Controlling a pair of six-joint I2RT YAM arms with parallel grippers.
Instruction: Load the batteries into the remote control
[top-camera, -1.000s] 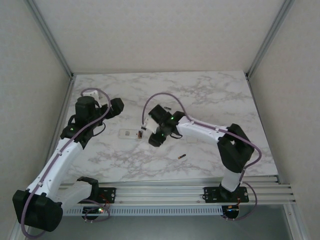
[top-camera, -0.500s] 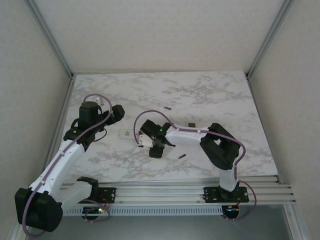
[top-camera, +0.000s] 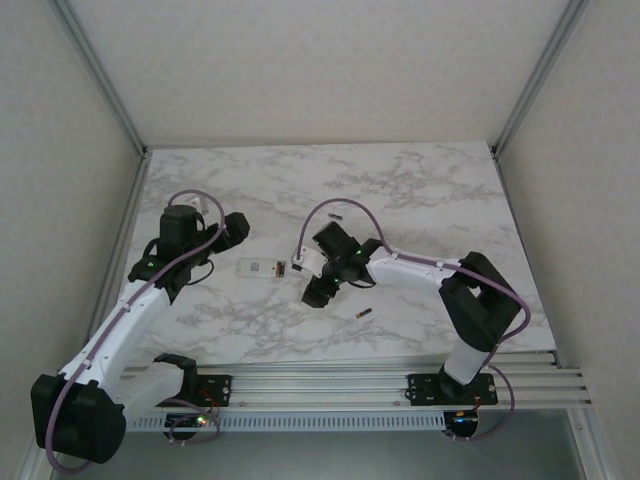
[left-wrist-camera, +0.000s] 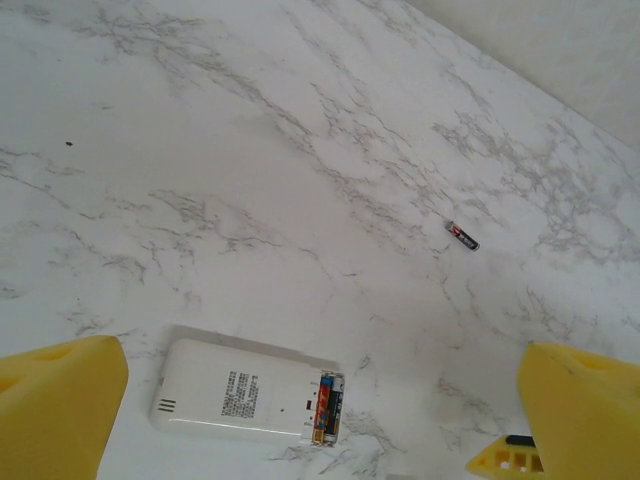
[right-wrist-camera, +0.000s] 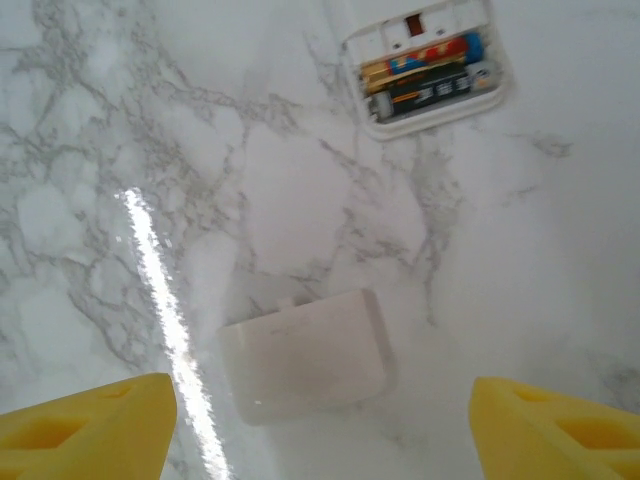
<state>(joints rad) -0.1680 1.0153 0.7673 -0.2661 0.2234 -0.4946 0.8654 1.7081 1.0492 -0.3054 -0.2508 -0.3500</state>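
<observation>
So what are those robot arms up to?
They're loading a white remote with batteries; two sit inside it. The right gripper hovers open above the loose cover; the left gripper is open too, holding nothing. A spare battery lies on the table.

White marble table (top-camera: 430, 200) spreads under the right pincer (right-wrist-camera: 320, 430). A small white lid (right-wrist-camera: 305, 350) lies flat on it just ahead of that pincer. Pale walls (top-camera: 300, 70) stand far beyond; a metal rail (top-camera: 330, 385) runs along the near edge.
</observation>
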